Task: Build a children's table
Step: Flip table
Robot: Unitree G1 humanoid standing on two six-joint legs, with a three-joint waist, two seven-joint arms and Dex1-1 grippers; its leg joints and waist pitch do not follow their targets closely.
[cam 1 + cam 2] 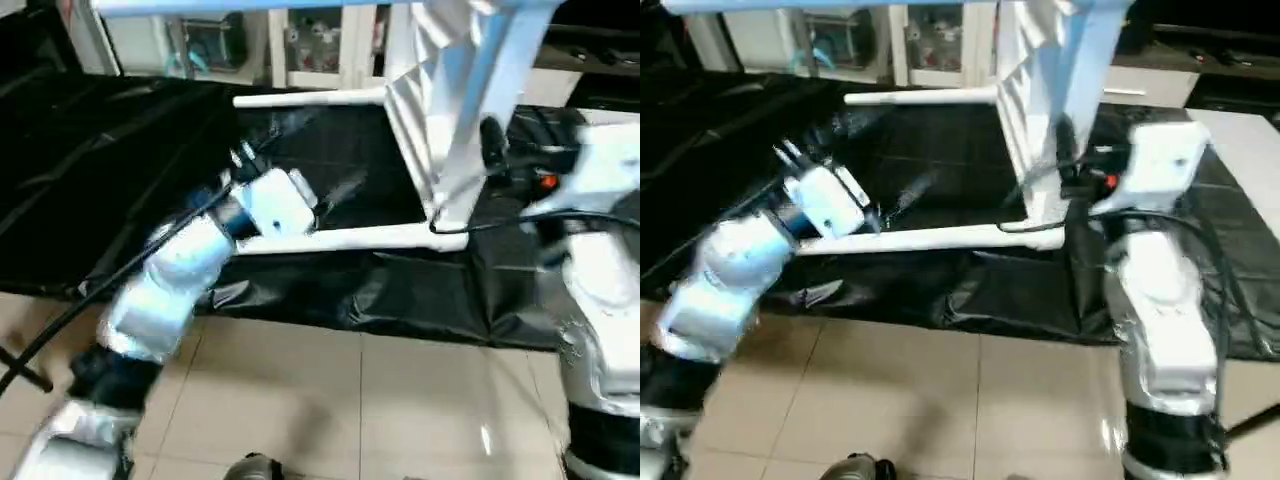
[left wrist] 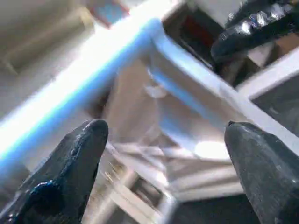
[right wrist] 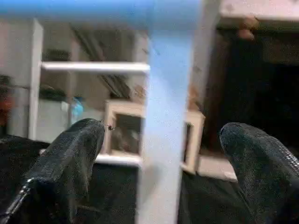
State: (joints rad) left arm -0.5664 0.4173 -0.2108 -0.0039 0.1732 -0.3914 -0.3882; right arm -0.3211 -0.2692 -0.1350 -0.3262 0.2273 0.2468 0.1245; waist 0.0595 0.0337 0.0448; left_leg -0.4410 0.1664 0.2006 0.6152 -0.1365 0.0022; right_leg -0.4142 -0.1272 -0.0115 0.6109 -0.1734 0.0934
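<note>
Lying on its side, children's table (image 1: pixel 440 120) — left end effector (image 2: pixel 163 154) apart, right end effector (image 3: pixel 159 154) apart around the tabletop's edge.

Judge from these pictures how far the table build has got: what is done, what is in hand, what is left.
Done: legs are fitted in the tabletop, which stands on edge on the black work table; how many legs I cannot tell. In hand: nothing; the left gripper and right gripper are open, the tabletop's edge standing between the right fingers. Left: probably setting the table upright.

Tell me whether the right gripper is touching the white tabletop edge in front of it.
Apart. The right wrist view shows the right gripper with fingers spread wide, gaps on both sides of the tabletop's edge.
</note>
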